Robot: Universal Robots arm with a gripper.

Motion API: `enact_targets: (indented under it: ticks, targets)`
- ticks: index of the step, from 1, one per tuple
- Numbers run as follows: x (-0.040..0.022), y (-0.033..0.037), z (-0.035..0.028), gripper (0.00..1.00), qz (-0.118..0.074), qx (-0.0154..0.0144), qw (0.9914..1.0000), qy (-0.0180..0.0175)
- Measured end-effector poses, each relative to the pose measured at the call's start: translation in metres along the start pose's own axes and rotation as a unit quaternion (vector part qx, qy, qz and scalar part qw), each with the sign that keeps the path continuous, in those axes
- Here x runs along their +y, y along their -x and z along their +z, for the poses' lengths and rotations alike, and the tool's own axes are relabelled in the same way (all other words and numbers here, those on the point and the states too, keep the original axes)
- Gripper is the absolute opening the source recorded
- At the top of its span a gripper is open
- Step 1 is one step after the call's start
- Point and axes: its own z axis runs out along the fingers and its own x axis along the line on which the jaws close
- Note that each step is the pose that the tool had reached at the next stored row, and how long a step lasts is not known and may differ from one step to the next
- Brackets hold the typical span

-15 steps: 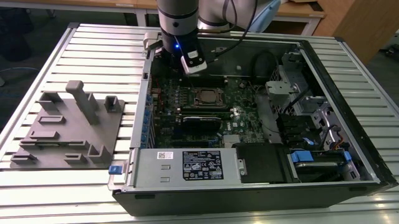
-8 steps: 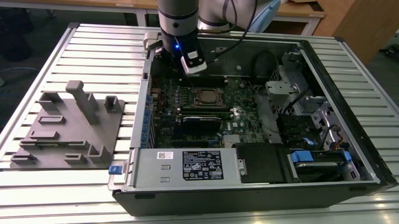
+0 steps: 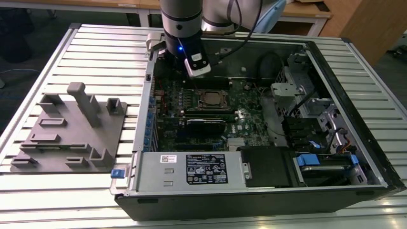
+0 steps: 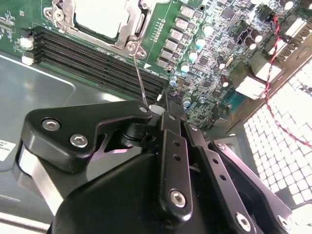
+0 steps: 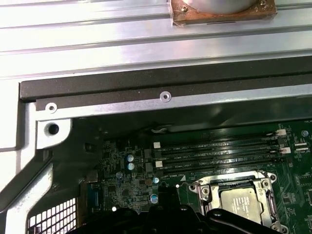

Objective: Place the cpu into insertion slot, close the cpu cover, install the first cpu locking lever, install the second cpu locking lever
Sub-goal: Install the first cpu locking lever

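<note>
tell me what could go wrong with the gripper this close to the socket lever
The thin locking lever runs from the corner of the cpu cover up to the gripper; a skewed push might bend it or let it spring away.
Small capacitors and the long black memory slots lie right beside the gripper, so a sideways drift could knock them.

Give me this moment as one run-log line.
cpu: seated | cpu cover: down over it | gripper: at raised locking lever tip
</note>
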Motion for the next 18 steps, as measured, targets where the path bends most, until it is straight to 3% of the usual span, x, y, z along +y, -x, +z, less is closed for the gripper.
enact_targets:
  ticks: [5, 11, 18]
  targets:
    - [-0.0004, 0.0, 0.0002, 0.11, 0.0, 0.0008, 0.99997, 0.0076]
    - [-0.0004, 0.0008, 0.0003, 0.11, 0.0, 0.0011, 0.99996, 0.0089]
    - [0.0006, 0.0098, 0.0009, 0.11, 0.0, 0.0014, 0.99996, 0.0089]
